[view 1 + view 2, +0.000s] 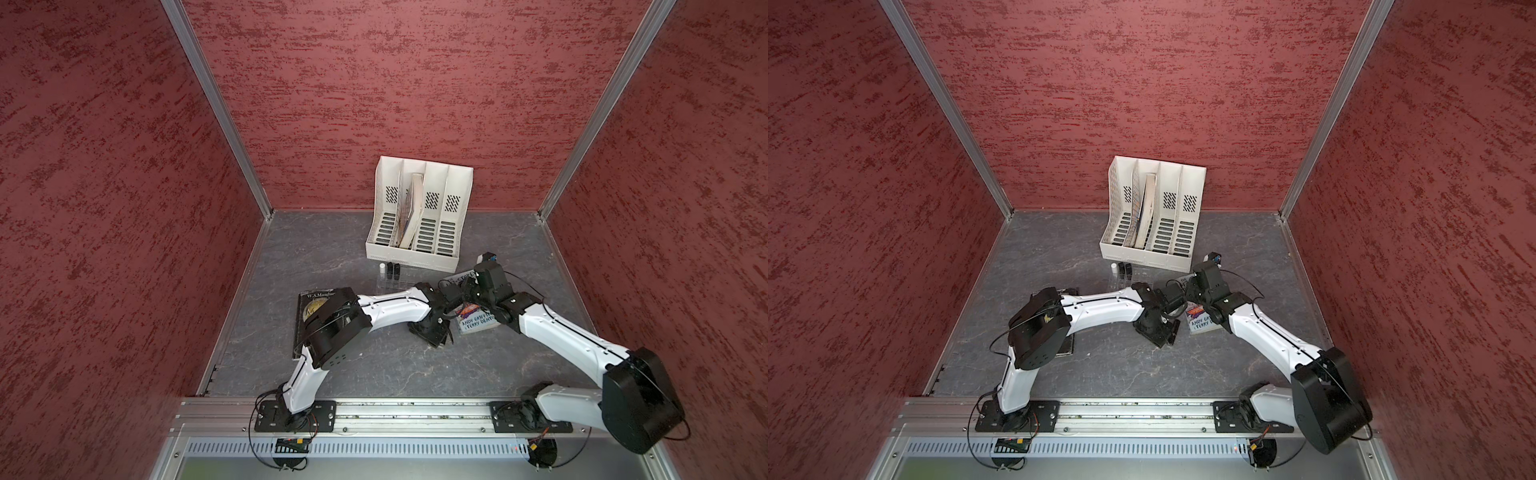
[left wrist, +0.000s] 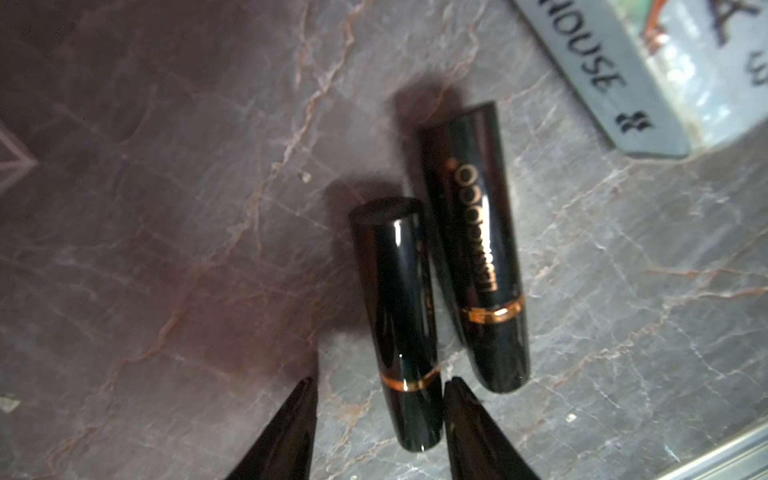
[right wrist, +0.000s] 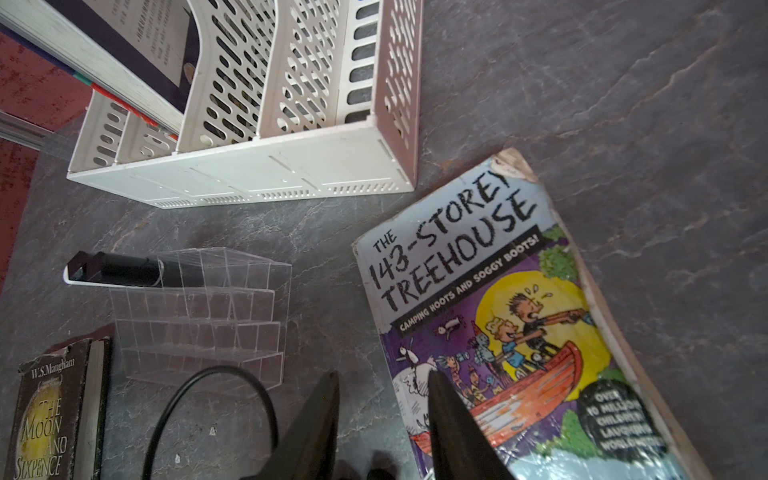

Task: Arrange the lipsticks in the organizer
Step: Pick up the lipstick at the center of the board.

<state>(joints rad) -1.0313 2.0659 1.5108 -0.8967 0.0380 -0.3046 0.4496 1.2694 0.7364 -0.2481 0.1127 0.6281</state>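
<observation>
Two glossy black lipsticks with gold bands lie side by side on the grey table in the left wrist view. One lipstick (image 2: 399,311) has its base end between the fingers of my left gripper (image 2: 381,380), which is open: one finger is close against it, the other stands apart. The second lipstick (image 2: 478,249) lies just outside that finger. The clear organizer (image 1: 395,286) (image 3: 199,320) holds a white lipstick (image 1: 381,267) and two black ones (image 1: 393,268) in its far row. My right gripper (image 3: 383,374) is open and empty over the edge of the Treehouse book.
A white file rack (image 1: 415,216) (image 1: 1150,216) with a book in it stands at the back wall. The Treehouse book (image 1: 473,322) (image 3: 519,332) lies right of the organizer. A dark Maugham book (image 1: 307,307) (image 3: 50,415) lies left, partly under my left arm.
</observation>
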